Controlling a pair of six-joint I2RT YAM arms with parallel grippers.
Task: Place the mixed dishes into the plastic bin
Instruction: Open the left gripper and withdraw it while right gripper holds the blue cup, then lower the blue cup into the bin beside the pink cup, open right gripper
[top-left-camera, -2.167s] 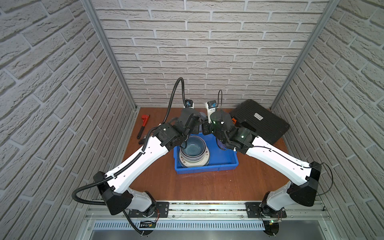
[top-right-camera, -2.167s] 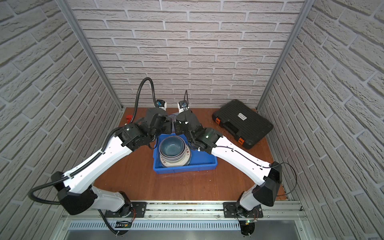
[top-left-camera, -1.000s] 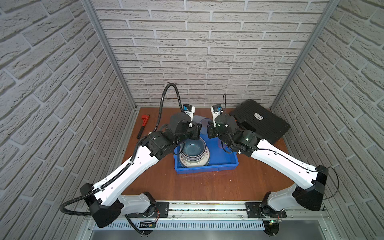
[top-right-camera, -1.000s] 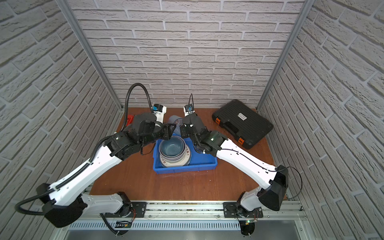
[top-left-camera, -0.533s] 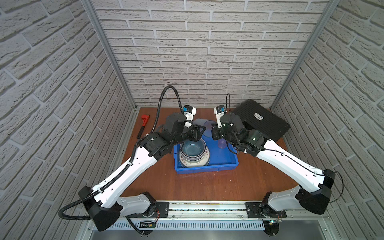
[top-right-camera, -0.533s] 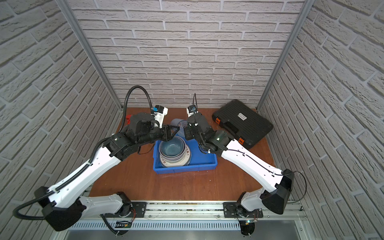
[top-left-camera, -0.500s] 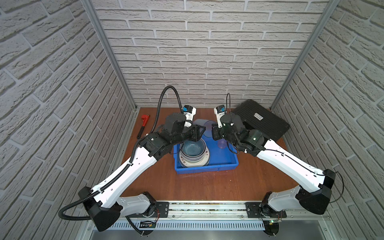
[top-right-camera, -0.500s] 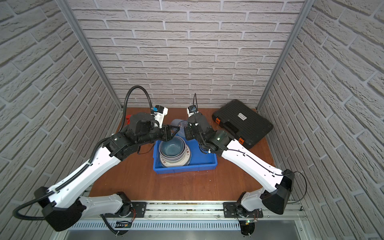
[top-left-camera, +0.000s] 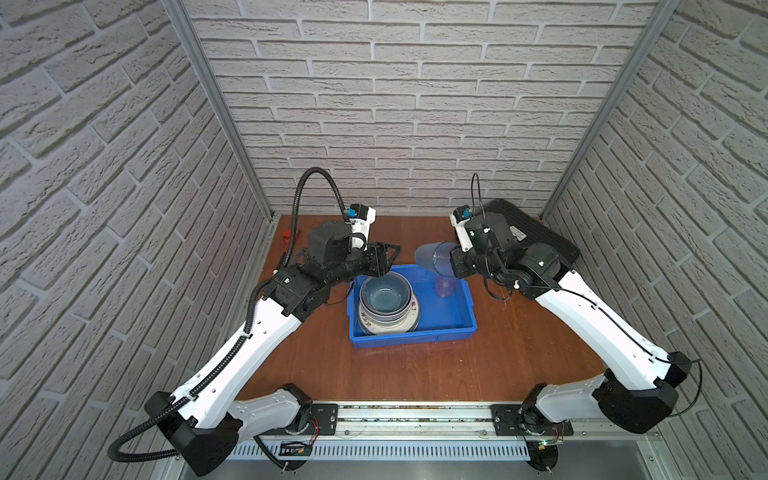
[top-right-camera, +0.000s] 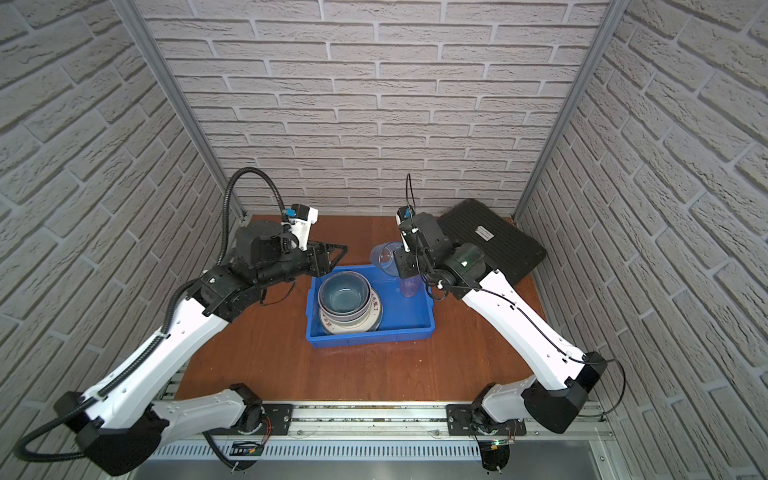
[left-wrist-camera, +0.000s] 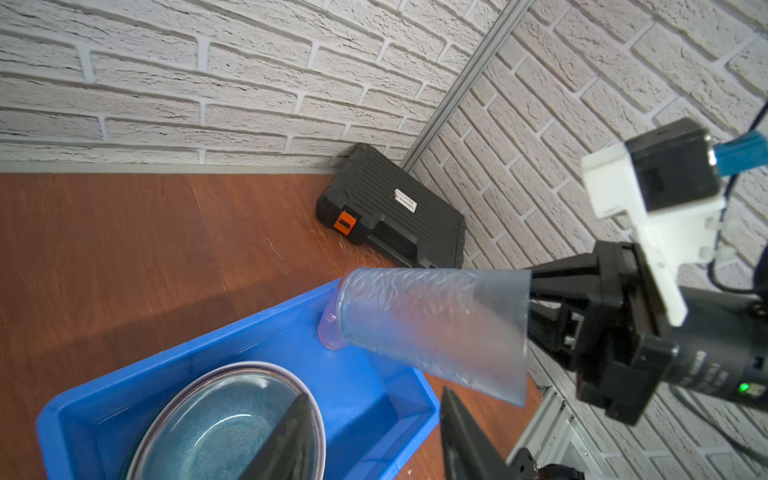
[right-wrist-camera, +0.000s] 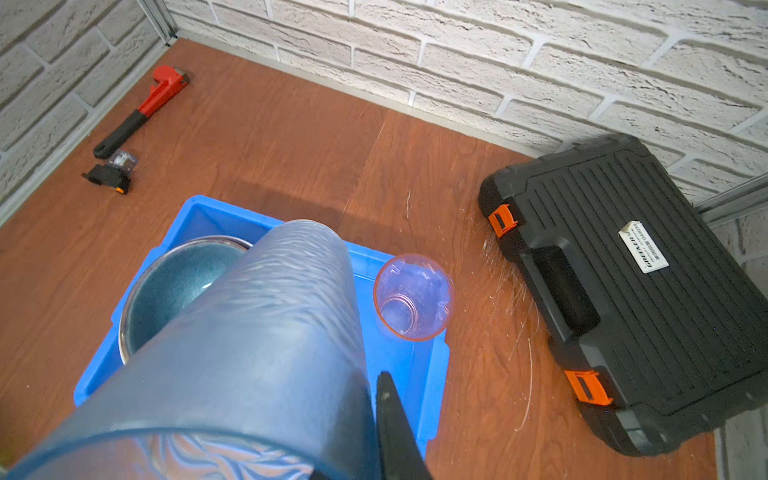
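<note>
Brick-pattern walls on three sides, brown wooden table (top-left-camera: 415, 374) below. Plastic bin (top-left-camera: 415, 337) sat mid-table in both top views. Its left half held a stack of dishes: blue-grey bowl (top-left-camera: 384, 296) on top, other bowls nested under it, and a plate with a lettered rim (top-left-camera: 414, 309) at the bottom. A pink-tinted tumbler (right-wrist-camera: 411, 299) stood upright in the bin's far right corner.

Right gripper (top-left-camera: 455, 262) was clamped on the rim of a blue-tinted tumbler (left-wrist-camera: 432, 328). That tumbler lay nearly level in the air over the bin's far edge, with its base pointing toward the left arm. It was clear of the bowl stack and sat higher than the pink tumbler.

Left gripper (top-left-camera: 392, 259) hung over the bin's far left corner. Its fingers (left-wrist-camera: 291, 436) were parted, with nothing between them, and did not touch the blue tumbler.

Black tool case (right-wrist-camera: 623, 270) sat in the far right corner, off the bin. Red pipe wrench (right-wrist-camera: 141, 108) lay by the far left wall.
</note>
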